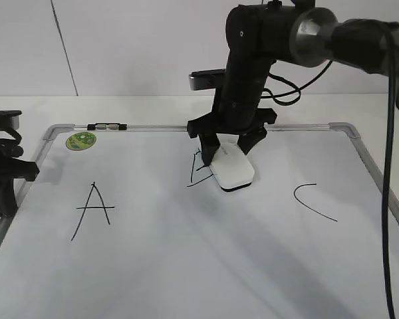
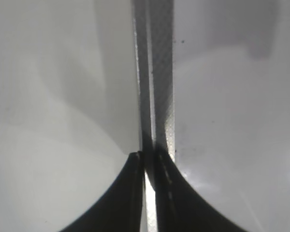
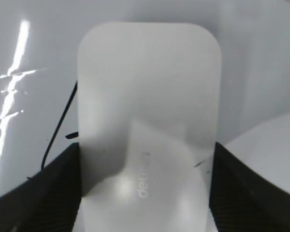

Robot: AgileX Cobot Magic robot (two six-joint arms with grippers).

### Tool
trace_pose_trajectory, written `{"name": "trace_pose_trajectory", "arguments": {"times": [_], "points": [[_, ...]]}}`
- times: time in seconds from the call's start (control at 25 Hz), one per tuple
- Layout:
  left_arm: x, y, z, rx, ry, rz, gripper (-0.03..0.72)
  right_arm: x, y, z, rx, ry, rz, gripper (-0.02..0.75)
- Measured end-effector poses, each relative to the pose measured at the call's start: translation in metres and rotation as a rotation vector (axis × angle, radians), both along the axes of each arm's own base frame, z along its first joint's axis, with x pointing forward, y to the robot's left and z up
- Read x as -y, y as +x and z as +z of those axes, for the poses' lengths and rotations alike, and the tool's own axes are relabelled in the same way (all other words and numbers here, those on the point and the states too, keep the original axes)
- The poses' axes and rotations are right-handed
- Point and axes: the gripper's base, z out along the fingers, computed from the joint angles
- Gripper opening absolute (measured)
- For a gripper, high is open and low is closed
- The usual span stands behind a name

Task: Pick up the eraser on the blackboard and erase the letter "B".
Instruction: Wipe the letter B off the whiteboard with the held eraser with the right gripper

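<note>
The white eraser point(image 1: 232, 168) lies flat on the blackboard point(image 1: 186, 266), a white dry-erase board, over the right part of the letter "B" point(image 1: 197, 171). My right gripper point(image 1: 230, 150) is shut on the eraser from above. In the right wrist view the eraser point(image 3: 147, 121) fills the space between the two black fingers, with black strokes of the letter "B" point(image 3: 58, 130) showing at its left. Only the left strokes of the B show; the rest is hidden or gone. My left gripper point(image 2: 149, 164) is shut and empty over the board's left frame point(image 2: 157, 72).
A black "A" point(image 1: 93, 209) is drawn at the left and a black "C" point(image 1: 312, 199) at the right. A round green sticker point(image 1: 80, 140) sits in the far left corner. The grey frame point(image 1: 356, 143) rims the board. The left arm point(image 1: 3, 169) rests at the left edge.
</note>
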Motion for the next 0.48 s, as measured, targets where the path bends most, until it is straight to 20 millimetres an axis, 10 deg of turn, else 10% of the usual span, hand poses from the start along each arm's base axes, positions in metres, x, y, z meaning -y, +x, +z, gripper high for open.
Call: {"name": "trace_pose_trajectory", "arguments": {"times": [0.48], "points": [[-0.001,-0.002,0.000,-0.028,0.004,-0.002,0.035,-0.066,-0.038,-0.002,0.006,0.005,0.154,0.554]]}}
